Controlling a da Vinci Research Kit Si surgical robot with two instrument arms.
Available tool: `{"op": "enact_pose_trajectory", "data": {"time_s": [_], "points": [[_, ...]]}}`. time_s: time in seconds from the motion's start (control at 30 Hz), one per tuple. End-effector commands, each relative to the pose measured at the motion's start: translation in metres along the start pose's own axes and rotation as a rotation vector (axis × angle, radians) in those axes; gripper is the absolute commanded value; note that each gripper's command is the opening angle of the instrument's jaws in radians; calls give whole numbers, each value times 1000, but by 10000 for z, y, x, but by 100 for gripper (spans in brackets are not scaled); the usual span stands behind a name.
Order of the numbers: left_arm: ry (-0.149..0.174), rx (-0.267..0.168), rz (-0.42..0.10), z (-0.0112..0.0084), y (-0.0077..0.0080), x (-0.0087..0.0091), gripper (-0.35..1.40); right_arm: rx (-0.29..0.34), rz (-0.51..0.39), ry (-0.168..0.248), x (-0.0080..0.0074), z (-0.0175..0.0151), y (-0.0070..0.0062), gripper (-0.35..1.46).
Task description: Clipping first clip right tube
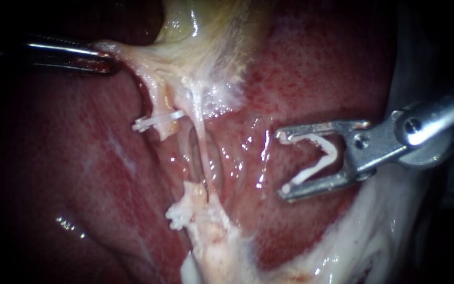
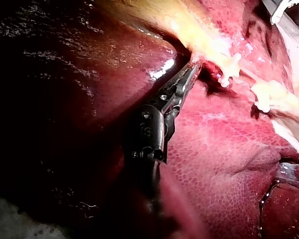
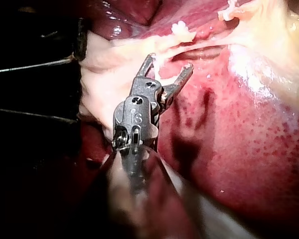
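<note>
Clip [image 1: 319, 155] count three, all white: one open V held between the wide-spread jaws of my right instrument [image 1: 282, 164], apart from the right tube [image 1: 202, 142], a thin pale taut strand; two closed clips [image 1: 156, 122] left of that tube. Left instrument [image 1: 107, 59] jaws clamp pale tissue [image 1: 148, 58]; one liver [image 1: 316, 63]

The liver [image 1: 321, 68] fills most of the scene, red, wet and glistening. Above it hangs the yellowish gallbladder [image 1: 206, 21], with pale tissue [image 1: 148, 60] fanning from its foot. A white clip [image 1: 156, 122] sits across a pale stump [image 1: 156, 97] there. A lower clip [image 1: 177, 215] lies against another stump [image 1: 195, 194] well below. White fat [image 1: 374, 231] borders the liver at lower right. In the right wrist view a dark ribbed panel [image 3: 30, 74] stands beside the tissue.
</note>
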Motion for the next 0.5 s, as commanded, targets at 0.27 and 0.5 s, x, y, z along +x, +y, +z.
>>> {"op": "enact_pose_trajectory", "data": {"time_s": [0.27, 0.5], "points": [[-2, -4, 1, 4, 2, 0, -35, 28, 125, -9, -5, 43, -1, 50], [-2, -3, 0, 5, 2, 0, -35, 33, 211, -4, -22, 73, 9, 50]]}}
